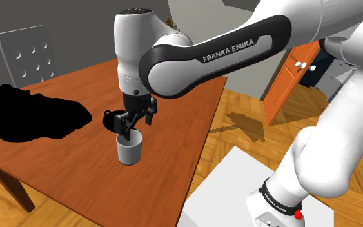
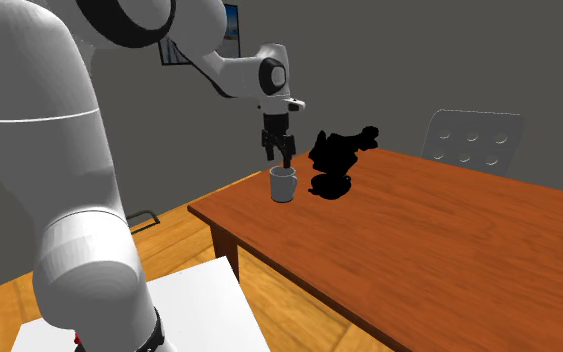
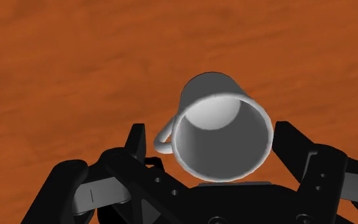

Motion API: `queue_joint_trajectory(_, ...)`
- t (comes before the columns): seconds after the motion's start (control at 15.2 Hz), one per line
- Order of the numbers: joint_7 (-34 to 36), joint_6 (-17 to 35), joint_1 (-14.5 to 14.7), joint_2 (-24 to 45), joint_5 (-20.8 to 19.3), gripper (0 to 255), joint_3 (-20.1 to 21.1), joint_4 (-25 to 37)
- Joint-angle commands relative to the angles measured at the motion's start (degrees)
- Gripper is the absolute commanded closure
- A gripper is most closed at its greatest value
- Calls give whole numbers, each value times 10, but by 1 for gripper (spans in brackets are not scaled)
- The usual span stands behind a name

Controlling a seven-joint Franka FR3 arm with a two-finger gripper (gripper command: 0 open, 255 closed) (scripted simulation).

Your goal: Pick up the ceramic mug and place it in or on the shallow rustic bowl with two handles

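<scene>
I saw the mug (image 3: pixel 222 137) as plain, smooth, matt grey-white; the table (image 1: pixel 180 122) showed reddish wood grain; the arm (image 1: pixel 225 45) looked glossy white, the gripper (image 1: pixel 133 126) matt black.

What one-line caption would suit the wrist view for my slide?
Open hand flanking an upright white mug on a brown table, not yet gripping it.
</scene>
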Motion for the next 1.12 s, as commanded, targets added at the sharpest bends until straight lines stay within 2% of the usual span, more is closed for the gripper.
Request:
queue_joint_trajectory(0.0, 25, 1, 12, 46, -20, 0, 9, 37)
queue_joint_trajectory(0.2, 54, -3, 34, 111, -48, 0, 14, 94)
queue_joint_trajectory(0.66, 64, 44, 36, 133, -63, 0, 8, 66)
queue_joint_trajectory(1.06, 65, 48, 36, 136, -64, 0, 7, 64)
